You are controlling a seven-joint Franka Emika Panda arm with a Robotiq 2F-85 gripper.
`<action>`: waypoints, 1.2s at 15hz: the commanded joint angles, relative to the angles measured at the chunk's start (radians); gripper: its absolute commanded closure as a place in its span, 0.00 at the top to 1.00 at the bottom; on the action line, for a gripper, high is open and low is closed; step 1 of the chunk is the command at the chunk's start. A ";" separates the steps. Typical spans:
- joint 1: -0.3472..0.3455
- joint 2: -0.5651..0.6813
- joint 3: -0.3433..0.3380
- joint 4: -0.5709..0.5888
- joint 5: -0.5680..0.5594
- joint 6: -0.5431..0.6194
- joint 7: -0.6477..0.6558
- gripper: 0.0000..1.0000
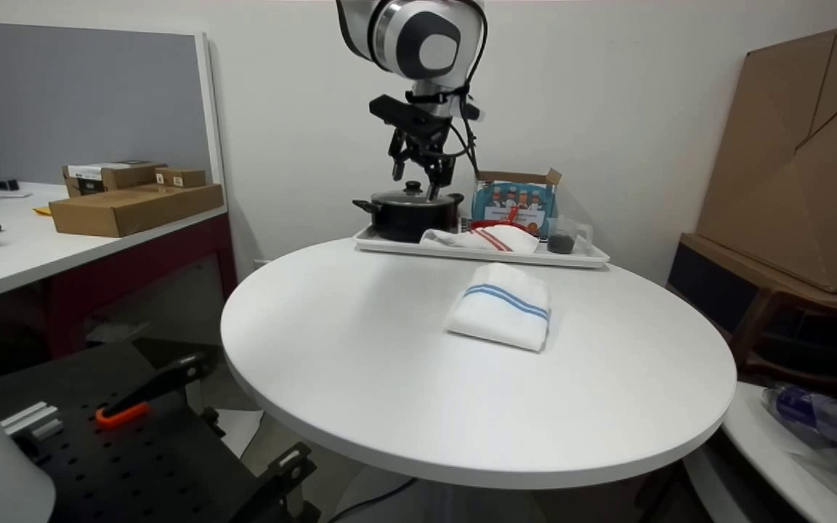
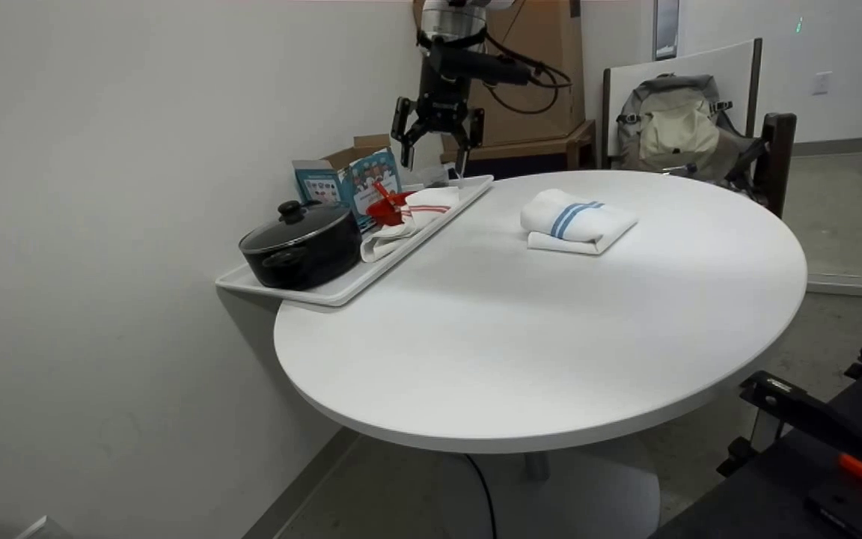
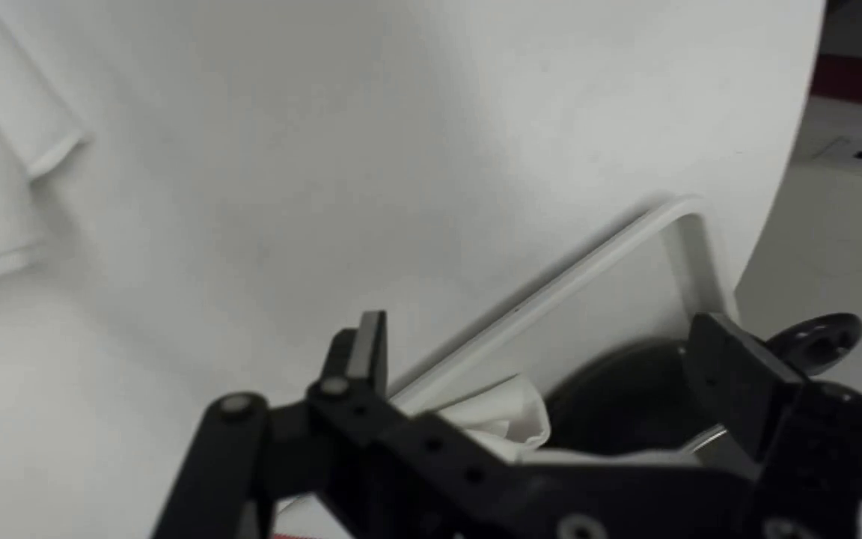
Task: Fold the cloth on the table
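Presently, end effector spread, empty; low travel could ruffle the folded cloth or strike the pot; clearance uncertain.

In an exterior view the wall lies straight ahead across the round table, slightly from above; in an exterior view sight runs along that wall, past the tray; the wrist view looks steeply down, nearer; all share table, tray and cloth.
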 commanded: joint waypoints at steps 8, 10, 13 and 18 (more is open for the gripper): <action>-0.102 -0.434 -0.158 -0.179 0.083 -0.630 0.137 1.00; -0.100 -0.496 -0.194 -0.204 0.025 -0.759 0.156 1.00; -0.101 -0.597 -0.224 -0.224 -0.099 -0.838 0.191 1.00; -0.098 -0.640 -0.240 -0.199 -0.233 -0.837 0.187 1.00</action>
